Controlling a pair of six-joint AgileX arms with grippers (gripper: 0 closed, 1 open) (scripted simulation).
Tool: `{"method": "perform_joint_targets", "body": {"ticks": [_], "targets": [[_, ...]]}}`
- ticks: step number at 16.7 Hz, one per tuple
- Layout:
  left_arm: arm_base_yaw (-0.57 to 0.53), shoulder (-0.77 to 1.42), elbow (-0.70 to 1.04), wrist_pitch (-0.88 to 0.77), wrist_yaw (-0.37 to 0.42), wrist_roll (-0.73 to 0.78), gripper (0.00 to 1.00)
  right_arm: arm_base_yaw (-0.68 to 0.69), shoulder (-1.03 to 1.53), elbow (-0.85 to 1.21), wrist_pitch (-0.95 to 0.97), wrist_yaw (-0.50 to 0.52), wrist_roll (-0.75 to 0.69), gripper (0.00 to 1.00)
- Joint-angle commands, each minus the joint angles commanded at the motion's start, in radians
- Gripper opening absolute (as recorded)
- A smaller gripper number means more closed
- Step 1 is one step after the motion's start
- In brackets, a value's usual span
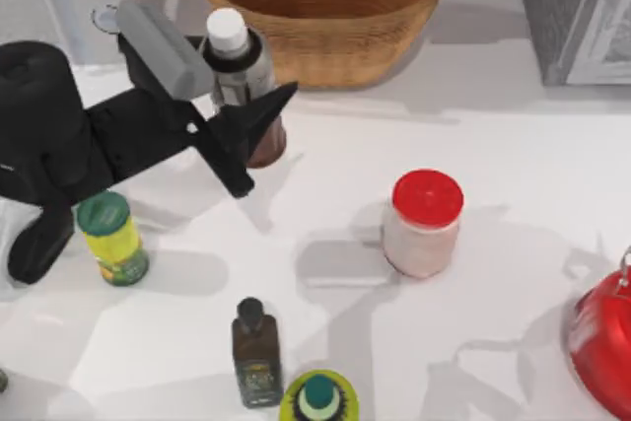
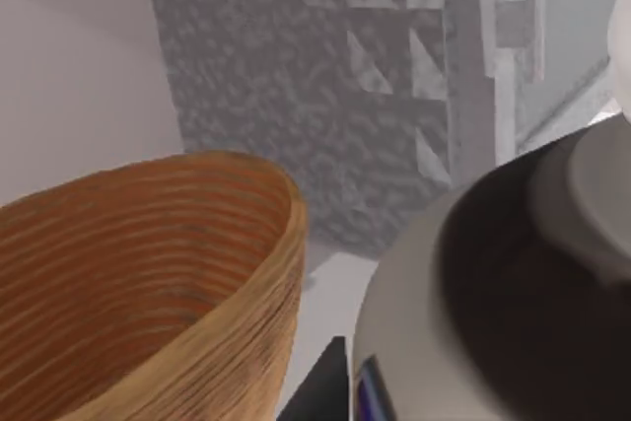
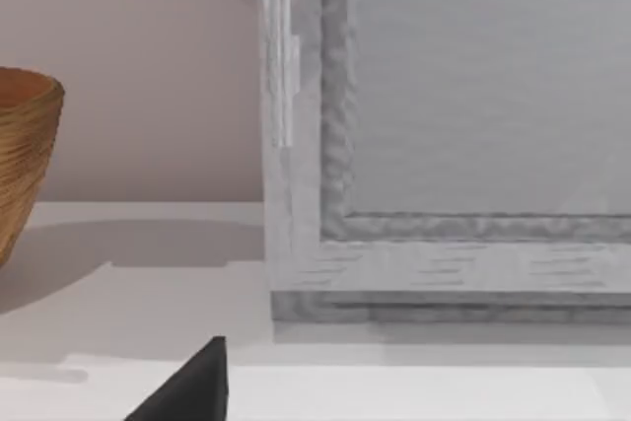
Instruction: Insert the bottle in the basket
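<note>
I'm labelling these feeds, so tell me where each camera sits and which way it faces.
Top view: above the table, looking down; left gripper around the bottle.
Left wrist view: on the left arm, facing the basket; bottle close.
Right wrist view: on the right arm, facing a grey cabinet; one dark fingertip.
Shared: basket.

The scene is evenly and brightly lit. In the top view, soft grey shadows lie on the white table (image 1: 513,145), falling to different sides of the objects: the red-lidded jar (image 1: 424,224) and the basket (image 1: 325,7) both cast them. Shadow edges are diffuse. No glare spots appear on the table. In the left wrist view, the bottle (image 2: 493,293) is close to the lens and shows a dark shaded patch.
</note>
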Motion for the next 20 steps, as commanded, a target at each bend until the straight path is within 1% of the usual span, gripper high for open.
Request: {"method": "perform_joint_targets", "body": {"ticks": [5, 8, 10, 16, 17, 18, 20], "targets": [[0.126, -0.263, -0.113, -0.232, 0.069, 0.014, 0.0, 0.0, 0.0, 0.0, 0.0, 0.0, 0.0, 1.0], [0.201, -0.355, -0.164, -0.356, 0.077, 0.018, 0.0, 0.0, 0.0, 0.0, 0.0, 0.0, 0.0, 1.0], [0.233, -0.379, -0.181, -0.402, 0.075, 0.019, 0.0, 0.0, 0.0, 0.0, 0.0, 0.0, 0.0, 1.0], [0.235, -0.379, -0.181, -0.407, 0.071, 0.021, 0.0, 0.0, 0.0, 0.0, 0.0, 0.0, 0.0, 1.0], [0.227, -0.373, -0.17, -0.407, 0.061, 0.015, 0.0, 0.0, 0.0, 0.0, 0.0, 0.0, 0.0, 1.0], [0.214, -0.359, -0.149, -0.408, 0.04, 0.006, 0.0, 0.0, 0.0, 0.0, 0.0, 0.0, 0.0, 1.0], [0.175, -0.307, -0.074, -0.419, -0.031, -0.023, 0.0, 0.0, 0.0, 0.0, 0.0, 0.0, 0.0, 1.0]]}}
